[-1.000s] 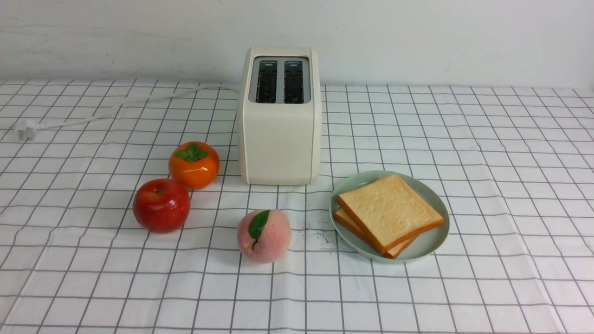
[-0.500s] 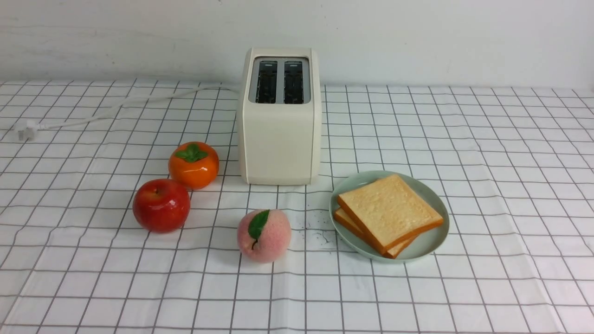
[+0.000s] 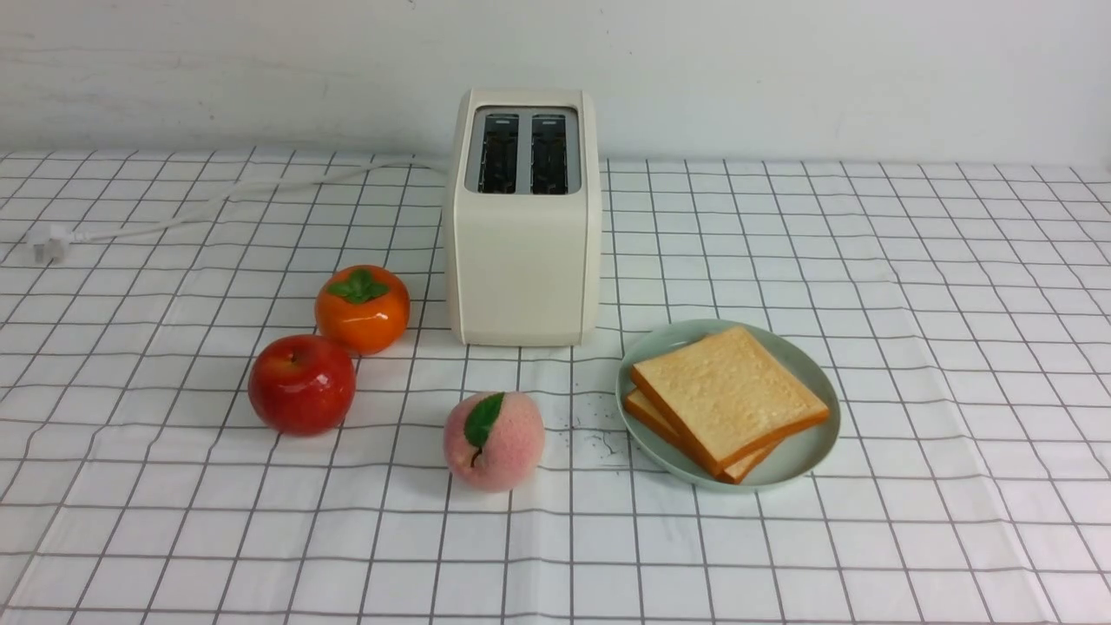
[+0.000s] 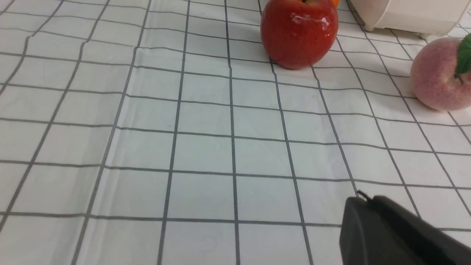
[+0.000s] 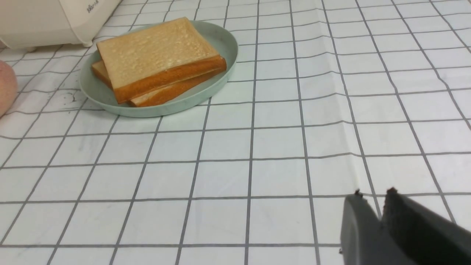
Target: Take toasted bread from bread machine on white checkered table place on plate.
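Two slices of toasted bread (image 3: 729, 401) lie stacked on the mint-green plate (image 3: 807, 456), right of the cream bread machine (image 3: 523, 260), whose two top slots look empty. The stack and the plate (image 5: 206, 94) also show in the right wrist view (image 5: 158, 55). Neither arm shows in the front view. My left gripper (image 4: 362, 198) is shut and empty, low over the white checkered table (image 3: 911, 304), some way from the apple. My right gripper (image 5: 373, 195) is slightly open and empty, over bare cloth, well apart from the plate.
A red apple (image 3: 302, 384), an orange persimmon (image 3: 362, 308) and a peach (image 3: 494, 440) sit left and in front of the toaster. Its white cord and plug (image 3: 48, 243) trail to the far left. Dark crumbs (image 3: 599, 438) lie beside the plate.
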Controlling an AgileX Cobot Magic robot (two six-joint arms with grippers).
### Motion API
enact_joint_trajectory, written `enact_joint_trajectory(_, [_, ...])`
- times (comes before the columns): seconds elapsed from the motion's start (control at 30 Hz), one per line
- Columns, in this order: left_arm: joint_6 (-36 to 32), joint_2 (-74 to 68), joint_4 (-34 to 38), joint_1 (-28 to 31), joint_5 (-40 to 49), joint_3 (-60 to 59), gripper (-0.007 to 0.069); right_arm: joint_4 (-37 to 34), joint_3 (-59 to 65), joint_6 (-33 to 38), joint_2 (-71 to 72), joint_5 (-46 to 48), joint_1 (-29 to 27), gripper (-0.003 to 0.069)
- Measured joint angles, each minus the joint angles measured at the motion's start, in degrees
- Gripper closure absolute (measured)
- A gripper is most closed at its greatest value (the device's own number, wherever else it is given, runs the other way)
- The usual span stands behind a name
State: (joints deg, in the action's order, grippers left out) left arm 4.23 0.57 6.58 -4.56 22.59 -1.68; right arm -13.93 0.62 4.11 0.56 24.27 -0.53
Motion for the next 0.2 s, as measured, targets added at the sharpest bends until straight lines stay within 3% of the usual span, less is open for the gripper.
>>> enact_joint_trajectory(0.2, [0.0, 0.0, 0.0, 0.0, 0.0, 0.0, 0.0638, 0.0, 0.0, 0.0, 0.0, 0.0, 0.0, 0.0548])
